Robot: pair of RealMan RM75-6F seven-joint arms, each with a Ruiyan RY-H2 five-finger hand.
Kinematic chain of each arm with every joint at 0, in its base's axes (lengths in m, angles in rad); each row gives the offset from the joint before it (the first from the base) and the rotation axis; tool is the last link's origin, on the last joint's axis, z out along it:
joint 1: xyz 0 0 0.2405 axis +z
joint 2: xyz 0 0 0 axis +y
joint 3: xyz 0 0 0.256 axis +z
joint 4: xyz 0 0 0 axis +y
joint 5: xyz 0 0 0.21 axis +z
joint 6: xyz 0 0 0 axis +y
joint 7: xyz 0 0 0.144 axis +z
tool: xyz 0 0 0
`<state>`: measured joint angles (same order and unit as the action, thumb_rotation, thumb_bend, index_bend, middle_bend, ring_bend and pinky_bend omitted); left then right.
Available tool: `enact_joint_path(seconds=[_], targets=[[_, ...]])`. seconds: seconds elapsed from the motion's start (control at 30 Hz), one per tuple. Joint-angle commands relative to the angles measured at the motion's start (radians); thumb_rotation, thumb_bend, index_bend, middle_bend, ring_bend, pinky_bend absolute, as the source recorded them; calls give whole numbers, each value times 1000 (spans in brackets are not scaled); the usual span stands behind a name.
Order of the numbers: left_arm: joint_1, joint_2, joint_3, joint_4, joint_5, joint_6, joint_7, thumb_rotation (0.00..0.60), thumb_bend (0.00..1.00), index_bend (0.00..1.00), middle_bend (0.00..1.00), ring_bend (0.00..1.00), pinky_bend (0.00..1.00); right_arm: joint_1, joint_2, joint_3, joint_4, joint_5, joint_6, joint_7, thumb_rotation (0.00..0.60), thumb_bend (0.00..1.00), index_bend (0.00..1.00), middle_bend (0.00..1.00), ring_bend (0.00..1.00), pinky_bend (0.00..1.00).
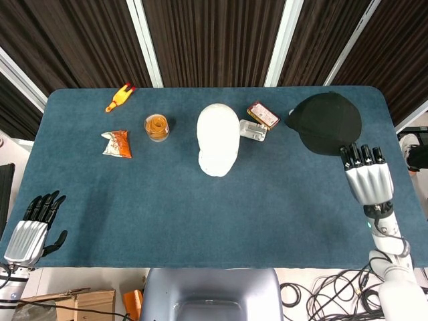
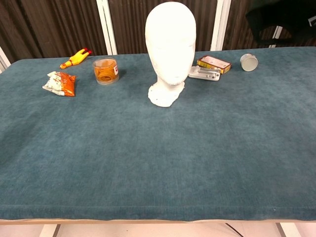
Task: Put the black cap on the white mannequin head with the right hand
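Note:
The white mannequin head (image 1: 218, 140) stands upright at mid-table, facing the robot in the chest view (image 2: 170, 44). The black cap (image 1: 324, 124) is off the table, raised at the right; the chest view shows it high in the top right corner (image 2: 281, 17), well above the cloth. My right hand (image 1: 366, 177) holds it by its near edge, fingers reaching under the rim. The cap hangs to the right of the mannequin head and apart from it. My left hand (image 1: 30, 231) hovers over the near left table edge, fingers apart and holding nothing.
Along the far side lie a yellow rubber chicken (image 1: 119, 97), an orange-filled jar (image 1: 157, 126), a snack packet (image 1: 117, 143), a small box (image 1: 263, 114) and a white device (image 1: 253, 130). A small round tin (image 2: 249, 62) sits under the raised cap.

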<state>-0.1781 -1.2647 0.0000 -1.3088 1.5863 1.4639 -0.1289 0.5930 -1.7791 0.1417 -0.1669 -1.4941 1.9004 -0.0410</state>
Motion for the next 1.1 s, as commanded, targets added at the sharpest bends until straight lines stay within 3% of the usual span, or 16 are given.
enact_joint_path(seconds=[0.03,0.53,1.1], targets=[[-2,-1,0,0,0,-4,1,600,391,0,0,0,77,59,36,8,-30,-4,-8,-55,600,373,1000,680,670,835],[-20,-9,-11,11,-24,-42,1,600,392,0,0,0,77,336,65,3,-184,-73,-97,-269,600,372,1000,680,670,834],[-27,-7,-16,13,-31,-49,-7,600,390,0,0,0,78,424,-1,-39,-172,-143,-150,-333,600,371,1000,681,672,827]])
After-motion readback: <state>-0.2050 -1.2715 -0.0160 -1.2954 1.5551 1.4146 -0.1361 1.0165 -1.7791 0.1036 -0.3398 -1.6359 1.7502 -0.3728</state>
